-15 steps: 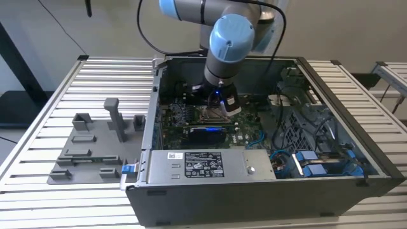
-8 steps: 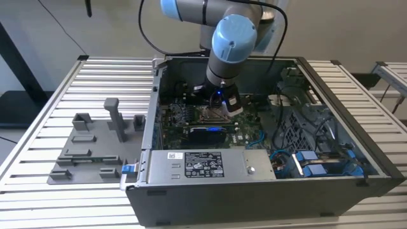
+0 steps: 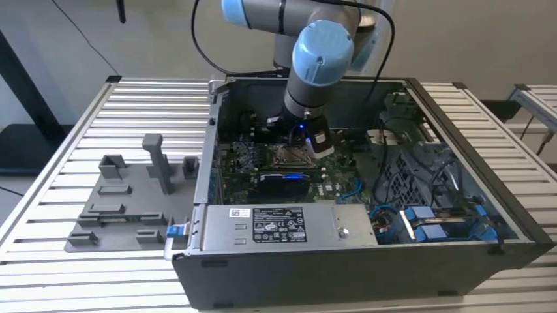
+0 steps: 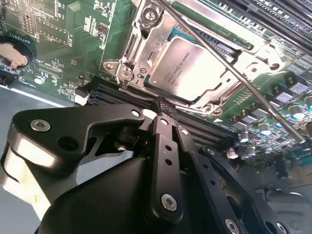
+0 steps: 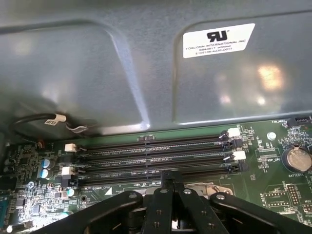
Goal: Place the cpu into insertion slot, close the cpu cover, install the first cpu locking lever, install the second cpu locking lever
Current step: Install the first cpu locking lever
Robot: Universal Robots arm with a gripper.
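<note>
Black gripper [image 4: 164, 106], closed, just beside insertion slot [image 4: 146, 41] edge, cpu [image 4: 187, 68] inside.

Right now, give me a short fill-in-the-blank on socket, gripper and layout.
1. The insertion slot holds the ___.
2. The gripper, just short of the slot, is ___ and holds nothing.
3. The grey fixture plate lies to the exterior view's ___ of the computer case.
Missing words: cpu; shut; left.
</note>
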